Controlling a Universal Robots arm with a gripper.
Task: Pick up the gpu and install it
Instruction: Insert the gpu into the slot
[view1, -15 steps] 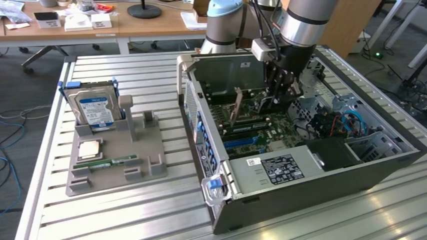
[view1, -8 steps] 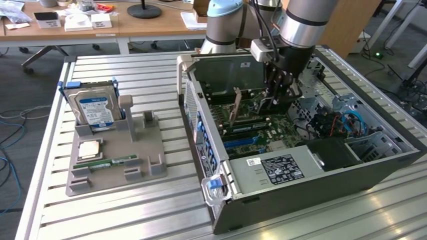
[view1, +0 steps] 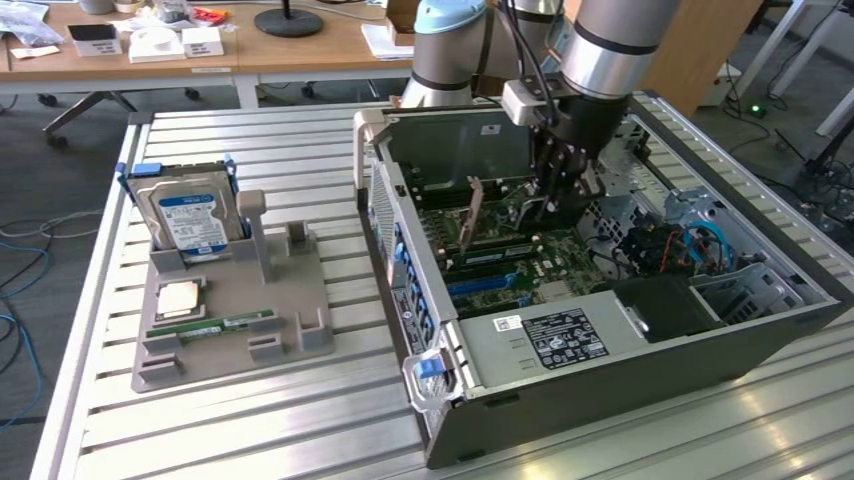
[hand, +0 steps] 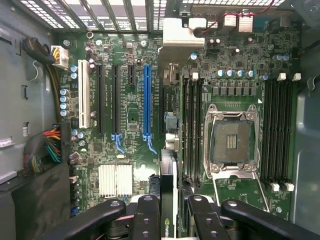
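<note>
The slatted metal bench (view1: 267, 140) carries an open computer case (view1: 641, 370) lying on its side, its open face upward and its walls standing all round the interior. The arm (view1: 614, 45) reaches down over the far rim into the case. The motherboard (hand: 130, 115) lies flat on the case floor; its long blue slot (hand: 146, 100) and the black slots beside it stand empty, with clear room above them. A cable bundle (hand: 42, 150) crowds one case wall, well apart from the blue slot. On the exterior view's left, apart from the case, a grey holder (view1: 287, 300) bears an upright hard drive (view1: 187, 220) and a flat memory stick (view1: 227, 325). The gripper (view1: 550, 200) hangs inside the case, jaws clamped on the gpu (hand: 168, 175), held edge-on above the board between the blue slot and the memory slots, not seated.
</note>
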